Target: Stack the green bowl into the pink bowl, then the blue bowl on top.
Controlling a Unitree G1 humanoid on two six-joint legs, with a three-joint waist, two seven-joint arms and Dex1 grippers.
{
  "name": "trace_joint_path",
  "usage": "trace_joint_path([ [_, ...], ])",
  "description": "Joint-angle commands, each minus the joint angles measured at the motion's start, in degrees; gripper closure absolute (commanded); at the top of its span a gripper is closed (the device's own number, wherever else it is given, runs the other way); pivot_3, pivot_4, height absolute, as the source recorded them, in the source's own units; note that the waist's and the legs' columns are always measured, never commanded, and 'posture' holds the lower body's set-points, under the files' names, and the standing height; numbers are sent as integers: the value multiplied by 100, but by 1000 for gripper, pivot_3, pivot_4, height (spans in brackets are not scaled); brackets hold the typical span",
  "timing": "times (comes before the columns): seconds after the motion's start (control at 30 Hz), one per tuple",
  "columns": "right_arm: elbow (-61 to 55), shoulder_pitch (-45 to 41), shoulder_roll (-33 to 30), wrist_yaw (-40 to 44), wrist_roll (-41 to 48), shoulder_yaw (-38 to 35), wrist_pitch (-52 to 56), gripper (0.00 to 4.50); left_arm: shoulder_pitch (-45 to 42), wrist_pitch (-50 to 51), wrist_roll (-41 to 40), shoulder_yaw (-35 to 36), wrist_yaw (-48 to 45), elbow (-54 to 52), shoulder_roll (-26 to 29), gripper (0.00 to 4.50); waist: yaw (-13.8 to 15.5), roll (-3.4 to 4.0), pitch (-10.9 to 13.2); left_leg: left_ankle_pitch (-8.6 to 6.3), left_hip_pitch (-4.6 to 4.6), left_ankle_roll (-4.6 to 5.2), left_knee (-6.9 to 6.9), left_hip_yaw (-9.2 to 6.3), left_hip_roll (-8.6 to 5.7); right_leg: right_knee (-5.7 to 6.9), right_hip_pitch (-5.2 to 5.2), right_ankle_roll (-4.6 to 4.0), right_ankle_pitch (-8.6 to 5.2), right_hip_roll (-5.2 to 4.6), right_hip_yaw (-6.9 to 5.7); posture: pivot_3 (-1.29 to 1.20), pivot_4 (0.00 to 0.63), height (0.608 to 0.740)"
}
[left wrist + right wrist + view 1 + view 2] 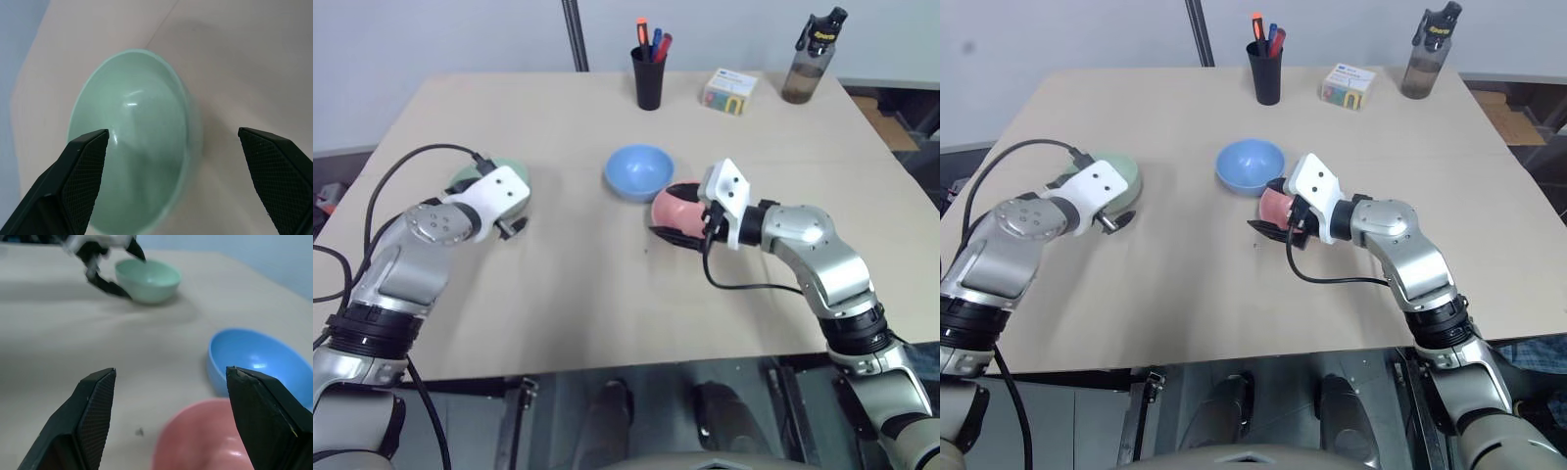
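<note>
Left eye view: beige counter (607, 294), grey wall beyond. Left claw (181, 181) gaping over green bowl (460, 176), far left. Right claw (168, 423) wide, empty, beside pink bowl (674, 208); blue bowl (638, 171) just beyond.

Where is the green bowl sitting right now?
The green bowl rests on the table's left side, apart from the blue bowl, with the open left gripper straddling its rim.

A pale wooden table (558, 323) stands before a plain light wall (440, 34), a dark pole (575, 34) rising behind it.
</note>
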Motion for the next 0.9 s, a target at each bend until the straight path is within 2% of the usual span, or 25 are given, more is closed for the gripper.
trace_joint_path([
  [0.03, -349, -132, 255, -169, 260, -183, -164, 647, -582, -279, 424, -259, -160, 617, -217, 1491, 13, -1, 0, 0, -3, 0, 0, -9, 0, 1, -2, -5, 3, 2, -6, 0, 150, 740],
  [0.13, -431, -105, 237, -192, 341, -216, -114, 647, -735, -408, 535, -288, -303, 852, -313, 2766, 8, -1, 0, 0, -5, 0, 1, -15, 0, 1, 0, -5, 3, 2, -11, 0, 150, 740],
  [0.27, -422, -54, 124, -239, 333, -255, -139, 647, -770, -507, 497, -183, -551, 781, -388, 4253, 7, 0, 0, 0, -4, 0, 0, -16, 0, 3, -1, -5, 3, 2, -12, 0, 150, 740],
  [0.4, -475, 44, -38, -289, 347, -351, -135, 647, -742, -500, 354, -3, -883, 454, -365, 4253, 12, -1, 0, 0, -5, 0, 1, -17, 0, 3, 0, -5, 3, 2, -13, 0, 150, 740],
  [0.53, -665, 374, -390, -344, 362, -646, -79, 647, -970, -404, -174, 198, -1474, -283, -479, 4253, 25, -1, 1, 0, -10, 0, 1, -24, -1, 1, 1, -6, 3, 1, -17, 0, 150, 740],
  [0.63, -877, 723, -648, -485, 334, -878, -3, 647, -1381, -612, -679, 158, -1986, -740, -828, 4253, 122, -4, 3, 1, -18, 0, 3, -31, -4, 0, 2, -6, 3, -1, -25, 0, 150, 740],
  [0.73, -1139, 1069, -828, -709, 357, -1126, 128, 647, -1796, -825, -911, -93, -2388, -755, -1283, 4253, 153, -4, 4, 1, -21, 0, 15, -33, -7, -1, 5, -5, 3, -4, -30, 0, 150, 740],
  [0.9, -1593, 1545, -1027, -1098, 303, -1438, 378, 647, -2344, -1680, -715, -628, -2736, 173, -2089, 4253, 92, 4, 0, 1, -7, 1, 17, -29, -6, 5, 12, 1, 0, -2, -24, 0, 150, 740],
])
